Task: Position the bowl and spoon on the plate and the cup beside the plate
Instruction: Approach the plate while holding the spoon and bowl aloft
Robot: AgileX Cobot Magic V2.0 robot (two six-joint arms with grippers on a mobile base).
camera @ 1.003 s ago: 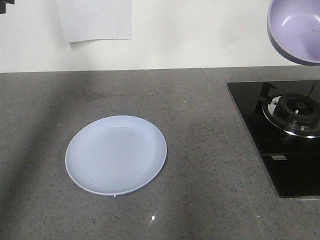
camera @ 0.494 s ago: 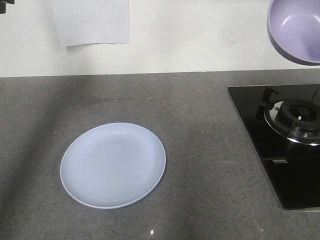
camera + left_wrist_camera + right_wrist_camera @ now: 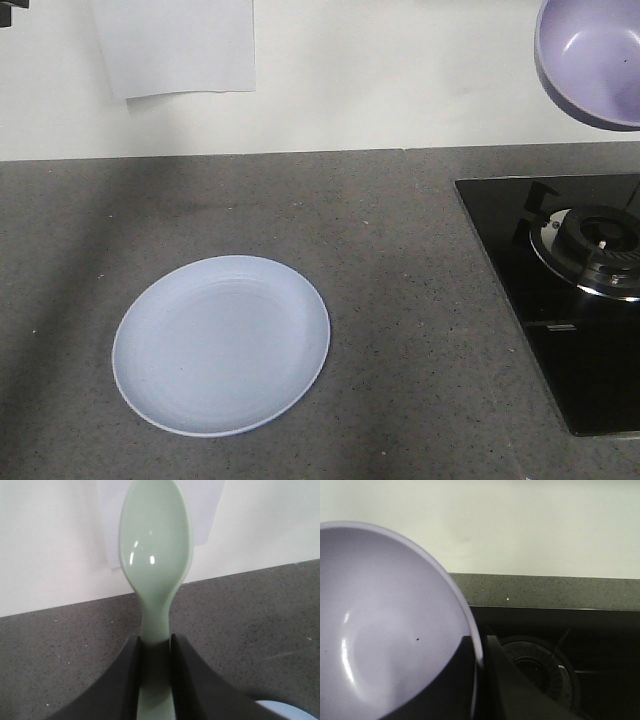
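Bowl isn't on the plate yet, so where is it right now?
Front view: the bowl hangs tilted at the top right, above the stove burner, well clear of the plate. The right hand pinches its rim.

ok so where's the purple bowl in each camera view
Front view: bowl top right corner, cut by the frame edge, above the burner.
Left wrist view: not in it, only the spoon.
Right wrist view: bowl fills the left half, rim in the right tool.
Shared landmark: the burner, front and right wrist; counter in all three.
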